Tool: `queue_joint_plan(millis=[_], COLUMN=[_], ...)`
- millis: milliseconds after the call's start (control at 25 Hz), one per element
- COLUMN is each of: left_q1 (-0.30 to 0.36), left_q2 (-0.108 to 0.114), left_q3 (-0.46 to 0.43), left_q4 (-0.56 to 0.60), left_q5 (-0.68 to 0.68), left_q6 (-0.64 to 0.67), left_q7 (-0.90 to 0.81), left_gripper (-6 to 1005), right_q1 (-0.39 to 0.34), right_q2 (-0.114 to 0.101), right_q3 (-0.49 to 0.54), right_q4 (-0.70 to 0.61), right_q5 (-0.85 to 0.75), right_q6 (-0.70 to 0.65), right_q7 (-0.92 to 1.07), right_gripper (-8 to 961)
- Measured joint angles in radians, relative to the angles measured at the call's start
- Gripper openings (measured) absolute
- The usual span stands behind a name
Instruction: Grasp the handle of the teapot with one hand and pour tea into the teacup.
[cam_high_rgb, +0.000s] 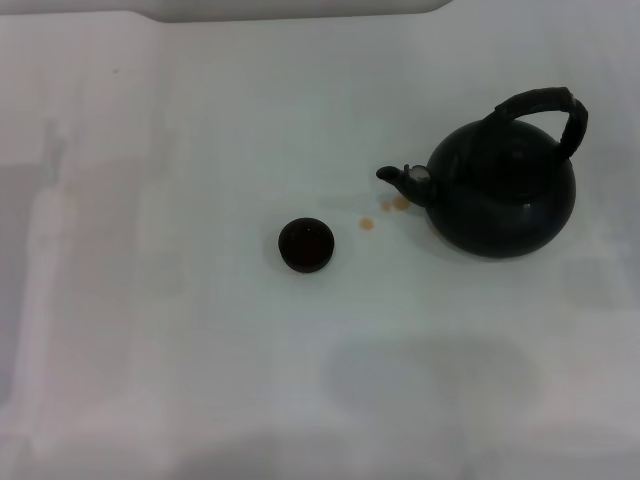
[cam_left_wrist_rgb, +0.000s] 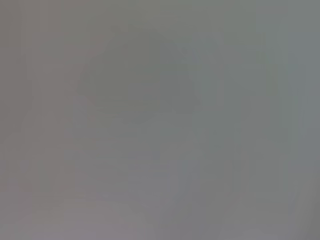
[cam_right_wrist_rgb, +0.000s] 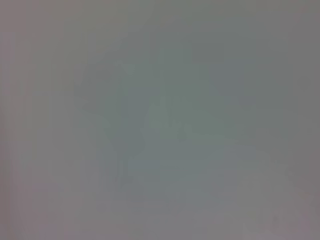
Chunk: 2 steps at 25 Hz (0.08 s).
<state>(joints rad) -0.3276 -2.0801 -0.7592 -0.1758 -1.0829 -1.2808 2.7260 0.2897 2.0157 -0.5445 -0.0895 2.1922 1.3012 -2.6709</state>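
The black teapot (cam_high_rgb: 503, 192) stands upright on the white table at the right of the head view, its short spout (cam_high_rgb: 395, 177) pointing left toward the teacup. Its thick ridged handle (cam_high_rgb: 545, 108) arches over the top, leaning toward the far right. The small dark teacup (cam_high_rgb: 306, 244) sits near the middle of the table, well apart from the spout. Neither gripper appears in the head view. Both wrist views show only a plain grey surface with no object or fingers.
A few small amber drops (cam_high_rgb: 383, 213) lie on the white table (cam_high_rgb: 180, 300) between the spout and the teacup. The table's far edge (cam_high_rgb: 300, 12) runs along the top of the head view.
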Motion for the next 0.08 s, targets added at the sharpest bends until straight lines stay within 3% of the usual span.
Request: queue_joint_plan(millis=[80], left_q1=[-0.001], left_q2=[0.000], left_q3=[0.000], left_q4=[-0.001], left_q5=[0.000], left_q6=[0.000], left_q7=[0.000], left_gripper=[847], right_q1=[0.000], right_q2=[0.000], right_q3=[0.000], right_q4=[0.000], right_q5=[0.000], right_q6=[-0.005], right_q7=[0.000], right_gripper=[573])
